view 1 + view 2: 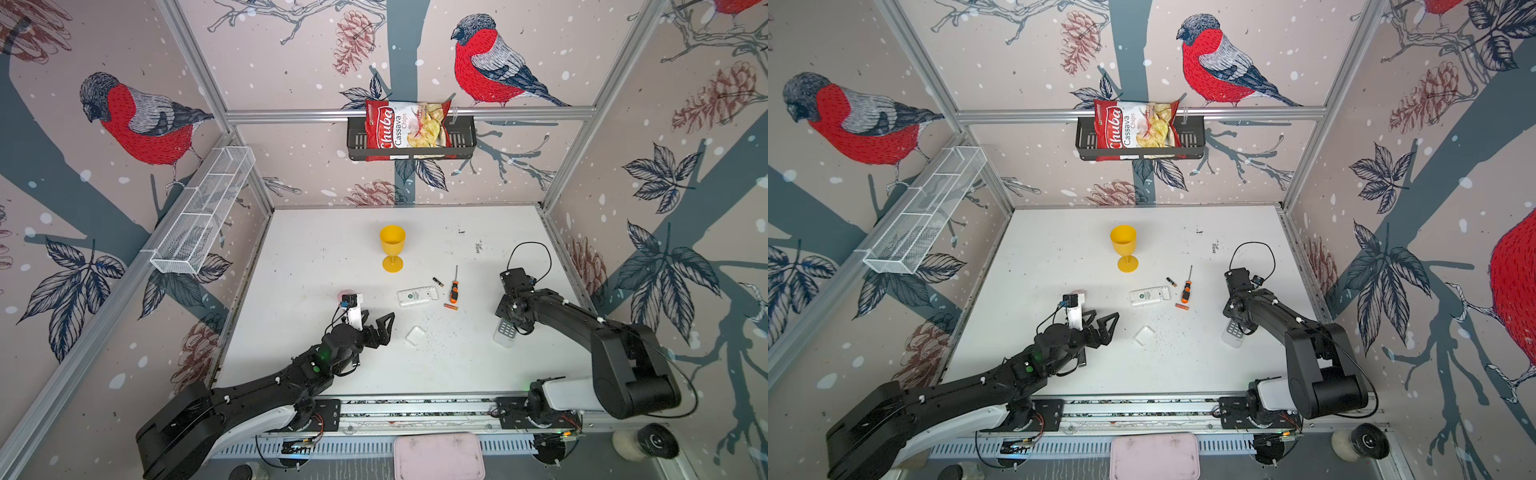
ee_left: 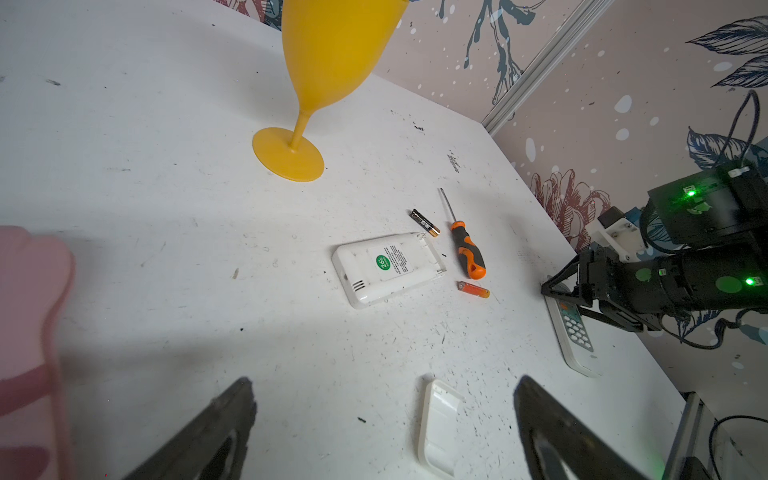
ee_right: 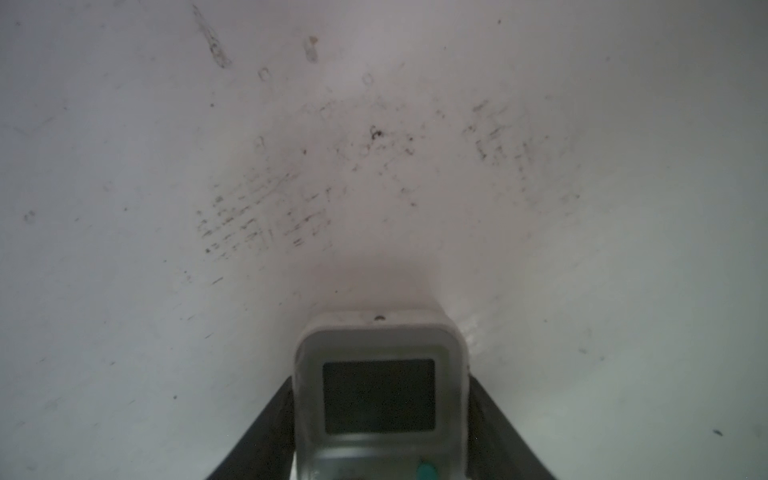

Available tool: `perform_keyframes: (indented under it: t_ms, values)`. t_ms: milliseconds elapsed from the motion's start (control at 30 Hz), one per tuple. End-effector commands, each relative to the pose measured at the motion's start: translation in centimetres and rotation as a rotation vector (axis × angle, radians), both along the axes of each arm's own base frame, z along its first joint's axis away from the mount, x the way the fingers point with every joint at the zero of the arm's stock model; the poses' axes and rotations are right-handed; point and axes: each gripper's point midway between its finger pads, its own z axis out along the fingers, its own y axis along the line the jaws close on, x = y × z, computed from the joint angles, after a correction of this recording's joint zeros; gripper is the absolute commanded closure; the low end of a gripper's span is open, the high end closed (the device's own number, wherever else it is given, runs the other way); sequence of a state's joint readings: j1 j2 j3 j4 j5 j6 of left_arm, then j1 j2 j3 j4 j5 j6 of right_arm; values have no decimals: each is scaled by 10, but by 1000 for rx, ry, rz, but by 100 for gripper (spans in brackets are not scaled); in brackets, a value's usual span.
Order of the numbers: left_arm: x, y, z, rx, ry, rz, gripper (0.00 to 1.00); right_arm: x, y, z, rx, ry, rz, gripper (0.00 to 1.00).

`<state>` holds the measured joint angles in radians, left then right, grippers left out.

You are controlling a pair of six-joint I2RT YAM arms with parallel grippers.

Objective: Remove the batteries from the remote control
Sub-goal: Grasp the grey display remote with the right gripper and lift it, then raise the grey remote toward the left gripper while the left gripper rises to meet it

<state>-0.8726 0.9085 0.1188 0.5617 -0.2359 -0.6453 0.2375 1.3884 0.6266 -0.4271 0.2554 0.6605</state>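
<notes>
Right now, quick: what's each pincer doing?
Left pincer: open, holding nothing.
Right pincer: closed on the sides of the keypad remote.

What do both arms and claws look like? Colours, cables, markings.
Matte black links on left arm and right arm, with white base shells and small white clips. The left claw and right claw have black triangular open-frame fingers. Also a white camera bracket, looping black cable, green status lights at the wrists.
</notes>
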Motion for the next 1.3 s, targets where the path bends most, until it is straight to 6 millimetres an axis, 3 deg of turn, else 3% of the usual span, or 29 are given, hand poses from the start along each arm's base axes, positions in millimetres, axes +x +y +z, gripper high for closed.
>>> perform_keyframes:
  t_ms: [0,167,267,367,533,633,733,933,1133,1267]
  values:
    - [1,-4,13,-12,-42,-19,4,1,5,3,2,12,27,64]
    - [-1,-5,30,-28,-84,-42,4,29,24,32,13,-76,136,70]
    - [-7,-13,50,-74,-115,-101,4,50,49,63,78,-189,240,72]
    - [-10,-21,72,-109,-131,-153,6,68,81,103,193,-344,364,74]
    - [-9,-27,102,-164,-142,-213,19,88,128,175,371,-574,559,76]
    - [-6,-35,120,-186,-160,-254,28,94,154,207,462,-647,673,77]
    - [-1,-51,140,-182,-202,-317,34,101,177,225,547,-691,782,78]
    - [29,-79,173,-177,-271,-369,36,110,213,270,645,-774,991,79]
    - [52,-98,189,-233,-315,-435,38,101,232,311,739,-870,1161,79]
    - [66,-105,195,-301,-342,-493,36,94,245,323,814,-908,1234,79]
